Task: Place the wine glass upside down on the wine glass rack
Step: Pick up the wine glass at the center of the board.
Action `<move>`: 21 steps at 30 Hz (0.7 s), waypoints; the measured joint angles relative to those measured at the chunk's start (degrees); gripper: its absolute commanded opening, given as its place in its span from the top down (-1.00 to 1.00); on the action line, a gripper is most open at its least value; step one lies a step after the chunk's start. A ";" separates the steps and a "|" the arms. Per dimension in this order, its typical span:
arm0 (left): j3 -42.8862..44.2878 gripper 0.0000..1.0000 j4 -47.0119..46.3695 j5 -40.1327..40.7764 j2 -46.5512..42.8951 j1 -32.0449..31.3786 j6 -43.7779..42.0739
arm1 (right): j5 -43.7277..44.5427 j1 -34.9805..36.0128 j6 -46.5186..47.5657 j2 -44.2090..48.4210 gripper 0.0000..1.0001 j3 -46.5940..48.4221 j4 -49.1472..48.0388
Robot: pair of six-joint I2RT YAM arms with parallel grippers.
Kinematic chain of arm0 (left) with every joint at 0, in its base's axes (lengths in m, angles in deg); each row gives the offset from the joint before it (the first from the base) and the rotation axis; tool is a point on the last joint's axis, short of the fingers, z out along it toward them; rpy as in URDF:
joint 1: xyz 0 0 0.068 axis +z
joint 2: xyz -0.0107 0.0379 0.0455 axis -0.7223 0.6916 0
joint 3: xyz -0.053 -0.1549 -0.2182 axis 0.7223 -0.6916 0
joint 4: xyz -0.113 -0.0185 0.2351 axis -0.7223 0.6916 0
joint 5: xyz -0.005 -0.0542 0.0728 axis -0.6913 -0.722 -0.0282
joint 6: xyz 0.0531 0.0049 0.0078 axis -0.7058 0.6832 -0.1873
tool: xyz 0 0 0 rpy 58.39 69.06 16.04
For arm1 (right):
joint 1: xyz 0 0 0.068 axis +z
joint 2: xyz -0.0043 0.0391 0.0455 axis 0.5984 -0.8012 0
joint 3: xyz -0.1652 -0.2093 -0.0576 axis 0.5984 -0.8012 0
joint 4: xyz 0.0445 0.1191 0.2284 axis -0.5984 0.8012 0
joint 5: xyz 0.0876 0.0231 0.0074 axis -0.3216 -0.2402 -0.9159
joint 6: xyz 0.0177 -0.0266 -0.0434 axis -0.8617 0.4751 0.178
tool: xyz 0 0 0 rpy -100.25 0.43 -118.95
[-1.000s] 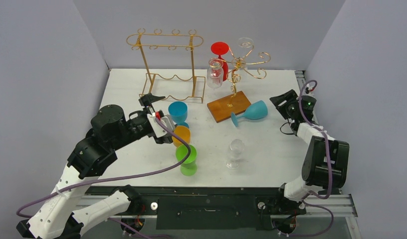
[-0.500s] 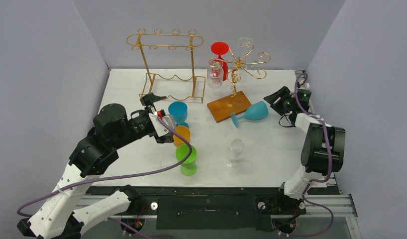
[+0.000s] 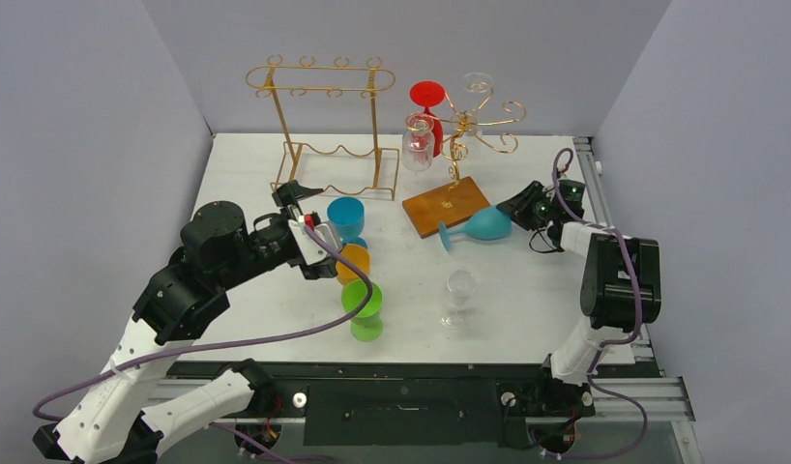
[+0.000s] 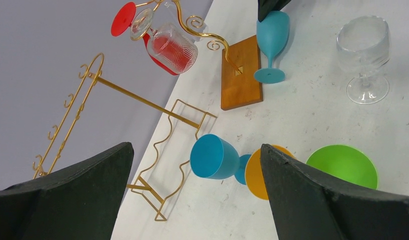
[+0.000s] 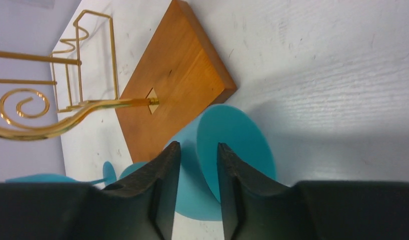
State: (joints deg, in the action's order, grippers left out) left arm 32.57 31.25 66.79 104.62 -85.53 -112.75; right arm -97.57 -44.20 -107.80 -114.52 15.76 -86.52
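Two right tool fingers straddle the teal wine glass rim.

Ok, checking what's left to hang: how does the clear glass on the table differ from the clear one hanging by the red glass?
The table glass stands upright, rim up, alone; the hung glass is upside down on the spiral rack, foot up, overlapping the red glass. Both are clear and stemmed.
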 measured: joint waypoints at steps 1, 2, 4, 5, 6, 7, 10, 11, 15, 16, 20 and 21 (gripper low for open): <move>0.00 -0.93 0.00 -0.09 0.00 0.00 0.33 | -0.50 0.00 -0.48 0.61 0.54 -1.05 -0.66; 0.00 -0.93 0.00 -0.24 0.00 0.00 0.70 | -0.96 0.00 -1.09 1.53 0.56 -2.38 -1.49; 0.00 -0.93 0.00 -0.52 0.02 0.00 1.44 | -1.60 0.00 -1.99 3.17 0.57 -4.61 -2.25; -0.02 -0.93 0.00 -0.76 0.02 0.00 1.73 | -1.97 0.00 -2.62 3.91 0.57 -5.68 -2.67; -0.02 -0.93 0.00 -1.05 0.02 0.00 2.12 | -2.40 0.02 -3.17 4.55 0.57 -6.75 -3.10; -0.02 -0.93 0.00 -1.27 0.02 0.00 2.51 | -2.82 0.07 -3.69 5.22 0.57 -7.78 -3.39; -0.02 -0.93 -0.02 -1.84 0.09 0.00 3.13 | -3.76 0.42 -4.90 7.28 0.70 -10.27 -4.13; -0.02 -0.92 -0.02 -1.97 0.11 0.00 3.21 | -4.02 0.50 -5.35 8.11 0.78 -11.13 -4.46; -0.02 -0.92 -0.04 -2.62 0.50 0.00 3.96 | -4.74 0.81 -8.39 11.85 1.00 -14.19 -6.45; -0.02 -0.93 -0.04 -2.75 0.66 0.00 4.24 | -4.96 0.85 -9.46 13.14 1.00 -14.82 -7.21; -0.02 -0.93 -0.04 -3.04 1.44 0.00 5.73 | -5.11 1.16 -12.50 20.41 1.00 -16.59 -9.62; -0.02 -0.93 -0.04 -3.08 1.62 0.00 6.14 | -5.01 1.16 -12.87 22.60 1.00 -16.81 -9.84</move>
State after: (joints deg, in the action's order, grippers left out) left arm 32.55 31.21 63.71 106.24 -85.53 -106.61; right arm -102.58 -43.04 -120.67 -91.92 -1.04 -96.35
